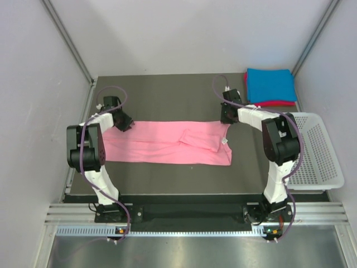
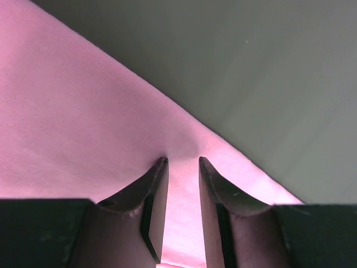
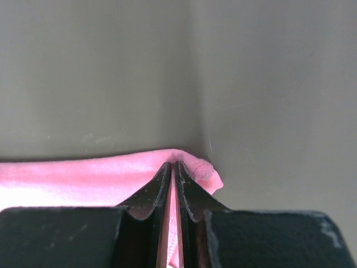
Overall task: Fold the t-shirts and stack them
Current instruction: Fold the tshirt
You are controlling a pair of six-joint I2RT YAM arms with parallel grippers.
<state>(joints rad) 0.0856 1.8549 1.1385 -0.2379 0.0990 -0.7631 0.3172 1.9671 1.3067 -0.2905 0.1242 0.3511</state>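
The light pink t-shirt point(image 1: 162, 144) lies spread out flat across the middle of the dark table, with a fold near its right end. My left gripper point(image 1: 124, 124) is at its far left corner. In the left wrist view its jaws point(image 2: 182, 159) stand apart, tips down on the pink cloth point(image 2: 72, 123) near its edge. My right gripper point(image 1: 226, 119) is at the far right corner. In the right wrist view it point(image 3: 174, 163) is shut on the pink cloth's edge point(image 3: 72, 178). The bright blue t-shirt point(image 1: 270, 84) lies folded on the magenta-red one point(image 1: 273, 103) at the back right.
A white mesh basket point(image 1: 315, 151) stands off the table's right side, beside the right arm. Grey walls close in the left, back and right. The dark table surface point(image 1: 167, 100) shows behind the pink shirt.
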